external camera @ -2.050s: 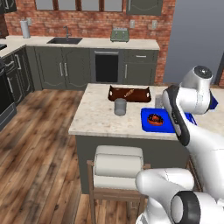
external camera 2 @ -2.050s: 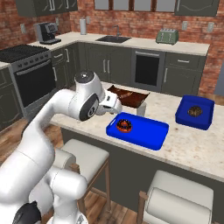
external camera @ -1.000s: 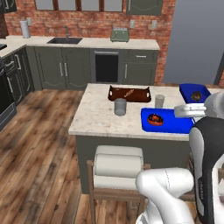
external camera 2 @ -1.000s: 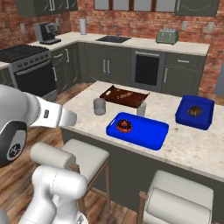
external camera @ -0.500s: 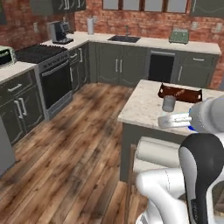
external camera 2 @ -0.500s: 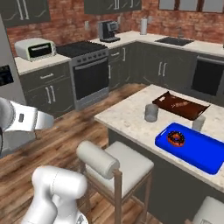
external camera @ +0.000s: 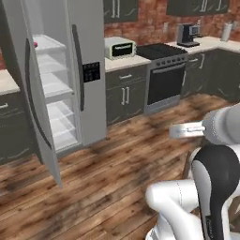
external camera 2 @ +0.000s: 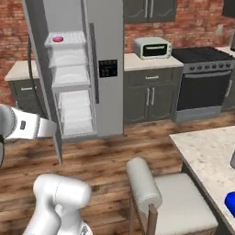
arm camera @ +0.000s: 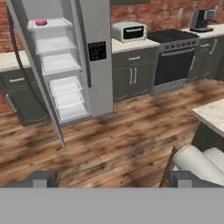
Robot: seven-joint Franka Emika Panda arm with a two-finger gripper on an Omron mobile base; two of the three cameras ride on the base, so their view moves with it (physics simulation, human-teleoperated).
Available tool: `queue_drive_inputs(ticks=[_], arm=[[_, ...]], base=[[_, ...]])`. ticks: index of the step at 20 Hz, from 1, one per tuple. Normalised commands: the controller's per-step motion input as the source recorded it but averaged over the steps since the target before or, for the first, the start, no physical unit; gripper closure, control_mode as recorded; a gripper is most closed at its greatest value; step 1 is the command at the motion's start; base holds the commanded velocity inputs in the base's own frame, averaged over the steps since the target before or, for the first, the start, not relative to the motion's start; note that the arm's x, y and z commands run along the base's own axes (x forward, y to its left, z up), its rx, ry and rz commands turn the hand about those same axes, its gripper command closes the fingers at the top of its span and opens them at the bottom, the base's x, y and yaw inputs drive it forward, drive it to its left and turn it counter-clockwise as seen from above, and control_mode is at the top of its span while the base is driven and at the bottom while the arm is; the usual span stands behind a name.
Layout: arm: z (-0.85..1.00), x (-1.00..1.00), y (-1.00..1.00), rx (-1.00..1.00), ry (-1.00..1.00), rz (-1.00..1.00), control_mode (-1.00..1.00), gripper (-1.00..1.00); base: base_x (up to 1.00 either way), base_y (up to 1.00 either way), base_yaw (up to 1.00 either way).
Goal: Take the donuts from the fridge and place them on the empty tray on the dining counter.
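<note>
The light-grey fridge (external camera: 89, 70) (external camera 2: 108, 69) (arm camera: 98, 52) stands across the wooden floor with its left door swung open. A pink donut (external camera: 35, 45) (external camera 2: 58, 39) (arm camera: 41, 22) lies on its top glass shelf. The shelves below look bare. My gripper (arm camera: 113, 179) is far from the fridge and faces it, open, with nothing between its wide-set tips. A corner of the dining counter (external camera 2: 209, 149) (arm camera: 214, 114) shows at the right. A bit of the blue tray (external camera 2: 231, 200) sits at the right base view's right edge.
A white-cushioned stool (external camera 2: 153, 193) (arm camera: 197, 162) stands close beside me at the counter. The open fridge door (external camera: 40, 117) (arm camera: 33, 78) juts out over the floor. Dark cabinets, a toaster oven (external camera 2: 153, 47) and a black stove (external camera 2: 204, 82) line the back wall.
The whole picture has swung from the island to the fridge wall, so the camera has moved. The island sits at the right edge now. The gripper stays open.
</note>
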Motion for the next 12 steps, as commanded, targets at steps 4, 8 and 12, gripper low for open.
queue_drive_inputs(ticks=[4, 8, 12], arm=[[0.00, 0.00, 0.00, 0.00, 0.00, 0.00, 1.00, -1.00], [0.00, 0.00, 0.00, 0.00, 0.00, 0.00, 1.00, -1.00], [0.00, 0.00, 0.00, 0.00, 0.00, 0.00, 1.00, -1.00]], base=[[0.71, 0.01, 0.84], [1.00, 0.00, 0.40], [1.00, -0.14, 0.30]])
